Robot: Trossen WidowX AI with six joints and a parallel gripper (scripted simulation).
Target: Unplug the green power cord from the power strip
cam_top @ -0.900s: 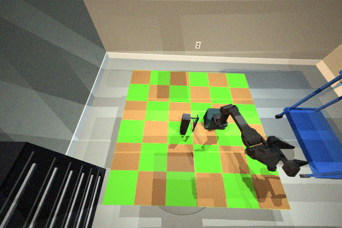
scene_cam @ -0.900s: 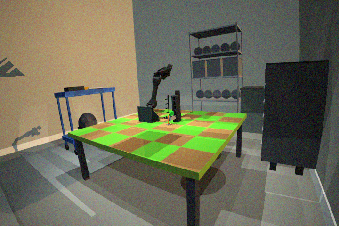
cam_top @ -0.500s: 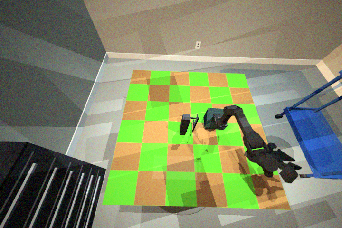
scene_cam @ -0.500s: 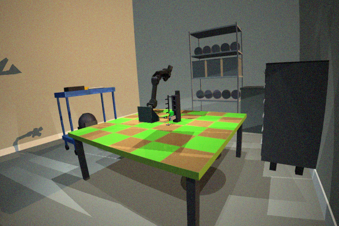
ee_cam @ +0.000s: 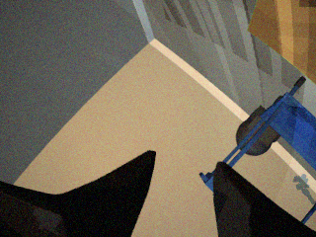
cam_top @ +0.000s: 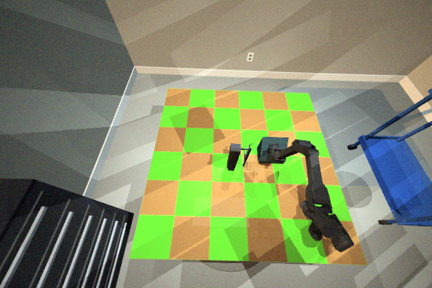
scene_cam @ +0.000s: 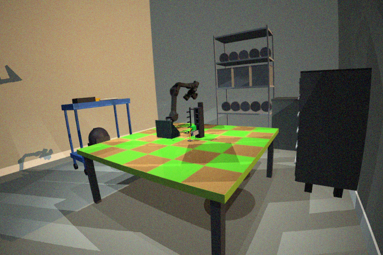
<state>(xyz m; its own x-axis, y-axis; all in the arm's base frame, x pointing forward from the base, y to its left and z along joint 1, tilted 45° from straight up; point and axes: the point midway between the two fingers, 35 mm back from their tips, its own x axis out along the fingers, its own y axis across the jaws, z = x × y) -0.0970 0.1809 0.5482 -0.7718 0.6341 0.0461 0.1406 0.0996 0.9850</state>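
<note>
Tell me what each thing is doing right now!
Tool: up in the air above the table, fingers partly closed, holding nothing.
Power strip: standing upright on the table.
Green plug: low against the strip, looks plugged in, untouched.
Dark box: sitting on the table beside the strip.
Blue cart: parked by the wall.

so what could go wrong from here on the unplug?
1. The gripper hangs high up, well away from the power strip, part-closed on nothing; it may need to open wider before it fits the plug.
2. The wrist camera shows only wall, floor and the blue cart, so the approach gets no close view.
3. The strip stands upright on the table; a sideways pull could tip it.
</note>
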